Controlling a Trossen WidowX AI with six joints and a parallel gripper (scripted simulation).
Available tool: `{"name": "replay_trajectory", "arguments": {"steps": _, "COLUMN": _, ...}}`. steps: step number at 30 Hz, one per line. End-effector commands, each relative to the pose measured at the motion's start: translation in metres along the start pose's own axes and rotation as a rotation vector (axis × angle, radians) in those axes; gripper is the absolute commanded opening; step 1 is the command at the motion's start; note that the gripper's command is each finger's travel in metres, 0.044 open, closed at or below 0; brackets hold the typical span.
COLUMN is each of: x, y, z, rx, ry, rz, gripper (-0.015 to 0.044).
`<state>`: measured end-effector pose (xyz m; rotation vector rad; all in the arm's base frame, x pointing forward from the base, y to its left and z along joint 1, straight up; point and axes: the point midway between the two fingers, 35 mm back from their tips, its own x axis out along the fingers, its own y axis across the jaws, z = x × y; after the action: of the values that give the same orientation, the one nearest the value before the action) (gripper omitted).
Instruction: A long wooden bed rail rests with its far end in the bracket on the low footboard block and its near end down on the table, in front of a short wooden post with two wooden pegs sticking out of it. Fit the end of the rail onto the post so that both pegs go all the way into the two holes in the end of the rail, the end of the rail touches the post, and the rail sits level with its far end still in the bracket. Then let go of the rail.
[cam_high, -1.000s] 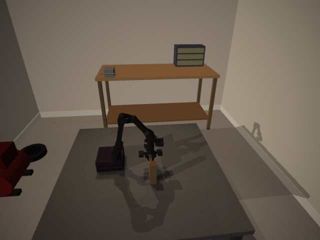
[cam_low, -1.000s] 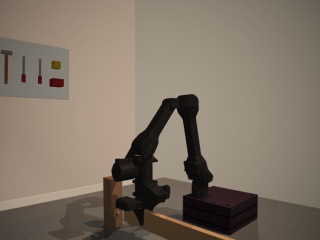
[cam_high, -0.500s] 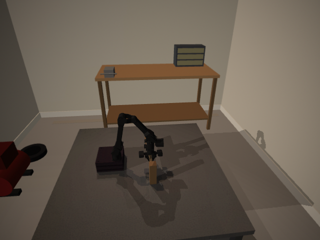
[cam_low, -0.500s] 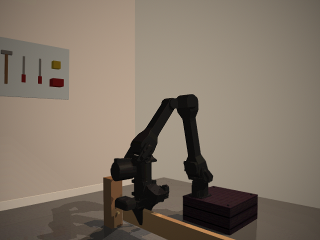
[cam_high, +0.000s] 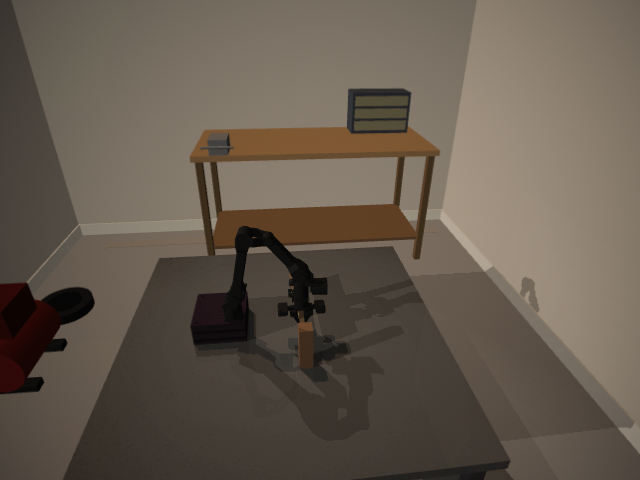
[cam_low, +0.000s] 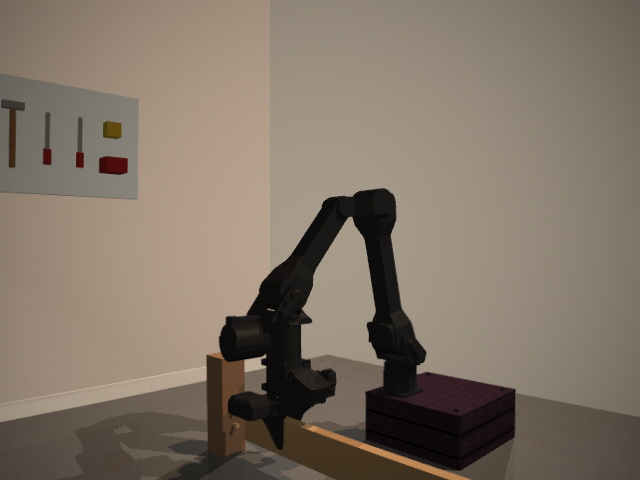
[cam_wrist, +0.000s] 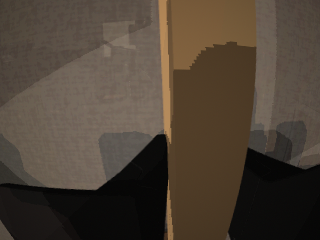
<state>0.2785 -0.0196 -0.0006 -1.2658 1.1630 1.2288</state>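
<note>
Dark grey table (cam_high: 413, 413) carries: purple base block (cam_high: 206, 330) under the arm, at left; upright wooden post (cam_low: 219, 408) near centre. Rail's (cam_low: 351, 454) near end raised off it.

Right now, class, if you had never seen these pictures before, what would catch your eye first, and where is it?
First, the black arm arching from its dark base block down to the table. Its gripper is clamped on the near end of the long wooden rail, right beside the short upright post, where a peg shows. On the left wall hangs a grey tool board.
</note>
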Motion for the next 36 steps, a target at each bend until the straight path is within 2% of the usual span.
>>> {"name": "replay_trajectory", "arguments": {"steps": 1, "x": -0.001, "y": -0.001, "z": -0.001, "rx": -0.003, "ry": 0.000, "rz": -0.002, "gripper": 0.0000}}
{"name": "replay_trajectory", "arguments": {"steps": 36, "x": -0.001, "y": -0.001, "z": -0.012, "rx": -0.003, "ry": 0.001, "rz": -0.002, "gripper": 0.0000}}
